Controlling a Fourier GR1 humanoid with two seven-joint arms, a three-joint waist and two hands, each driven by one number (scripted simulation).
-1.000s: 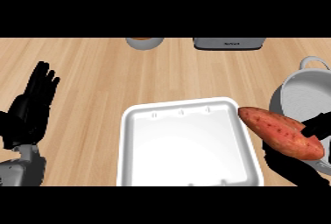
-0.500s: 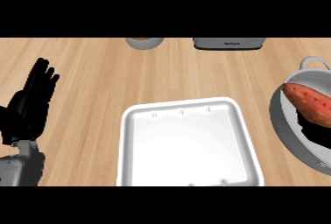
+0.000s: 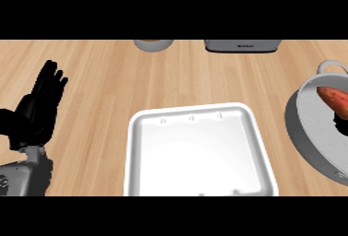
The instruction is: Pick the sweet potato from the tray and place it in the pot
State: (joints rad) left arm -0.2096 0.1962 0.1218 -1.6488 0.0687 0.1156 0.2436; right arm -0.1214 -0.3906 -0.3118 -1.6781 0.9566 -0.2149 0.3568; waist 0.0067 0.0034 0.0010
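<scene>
Left hand [image 3: 39, 106] rests left of the white tray [image 3: 201, 156], fingers straight and raised; the sweet potato [image 3: 336, 100] is held by the right hand over the grey pot [image 3: 306, 133], right of the tray on the wooden surface [image 3: 176, 73].

Counter [image 3: 136, 78]: light wood, visible grain, matt. Tray [image 3: 136, 152]: white, smooth, plastic-like, soft sheen. Pot [image 3: 299, 124]: grey metal look, smooth, dull. Sweet potato [image 3: 336, 99]: reddish-brown skin, matt, slightly rough. Left hand [image 3: 37, 108]: black, matt.
</scene>
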